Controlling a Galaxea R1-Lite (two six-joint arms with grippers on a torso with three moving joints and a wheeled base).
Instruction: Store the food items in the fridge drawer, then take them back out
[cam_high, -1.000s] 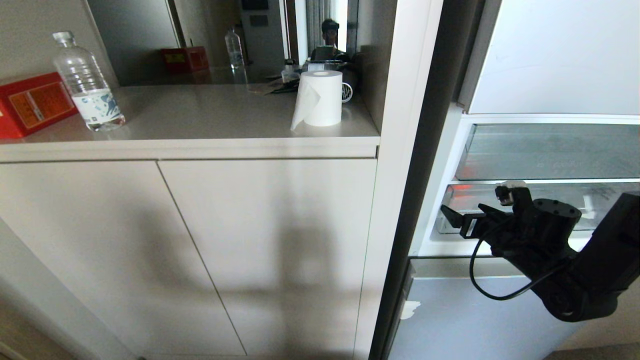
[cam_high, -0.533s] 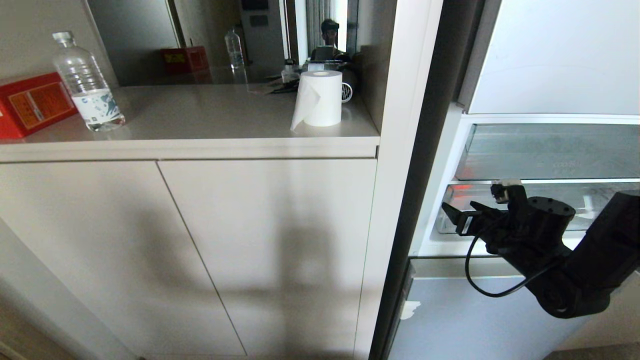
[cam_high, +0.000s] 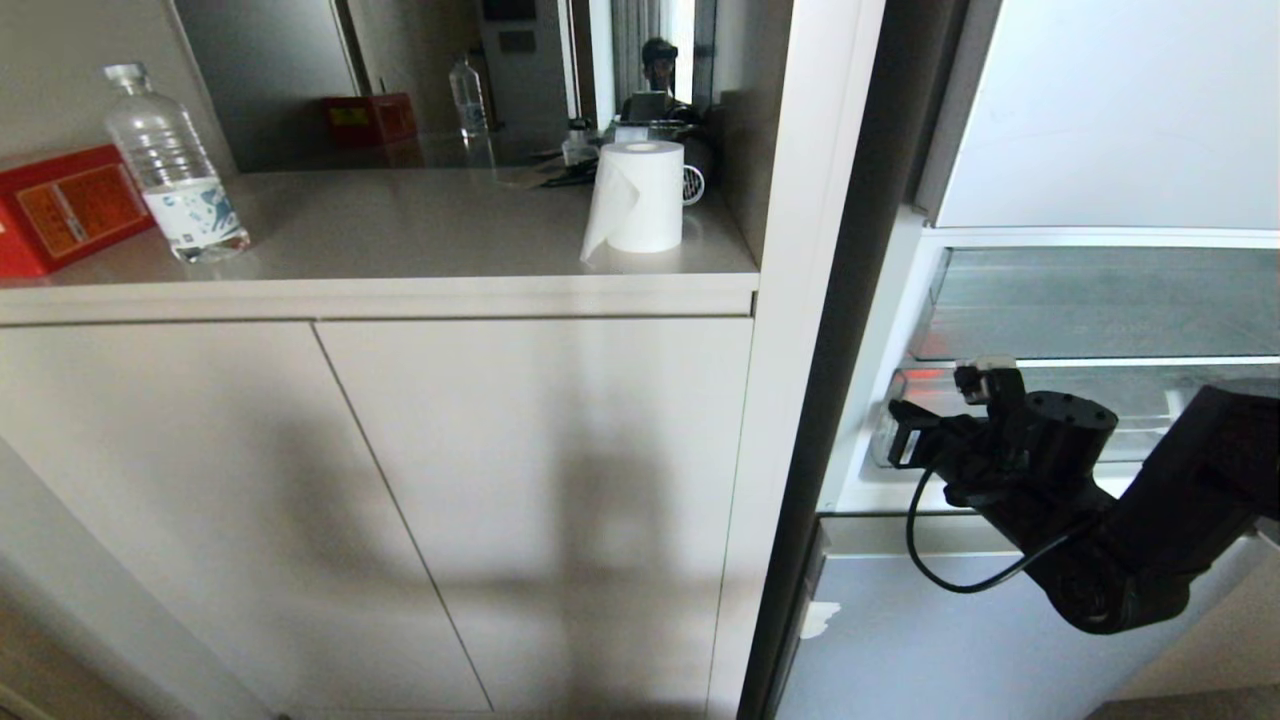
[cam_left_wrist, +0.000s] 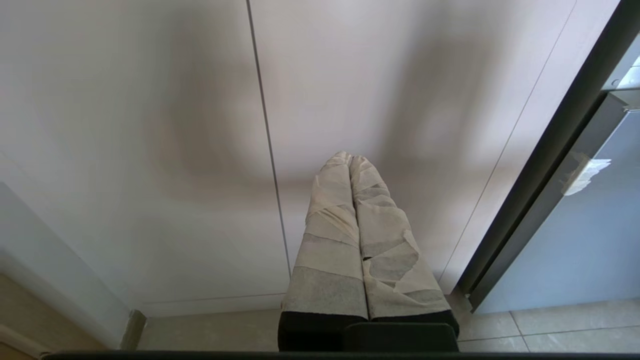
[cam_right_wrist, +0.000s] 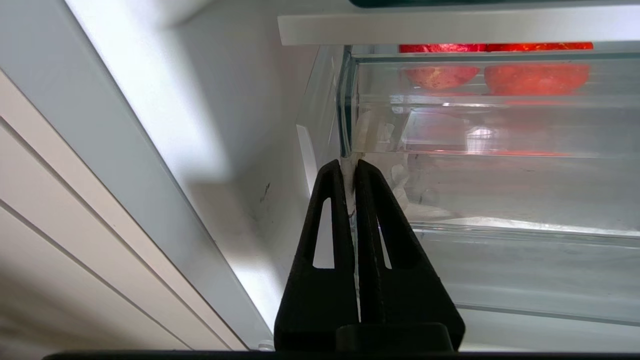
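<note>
Right gripper (cam_right_wrist: 350, 167) clamped on the clear plastic fridge drawer (cam_right_wrist: 490, 130), at its front left corner.
Two red round fruits (cam_right_wrist: 495, 75) sit inside at the back; left gripper (cam_left_wrist: 350, 160) pressed closed, empty.

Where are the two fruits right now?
Both fruits sit side by side inside the clear fridge drawer, toward its back: the red one beside the orange-red one in the right wrist view, beyond the right pincer at the drawer's front corner.

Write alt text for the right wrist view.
The right gripper, jaws shut, sits at the left front corner of the clear fridge drawer. Two red fruits show through the plastic at the back, with the white fridge wall alongside.
</note>
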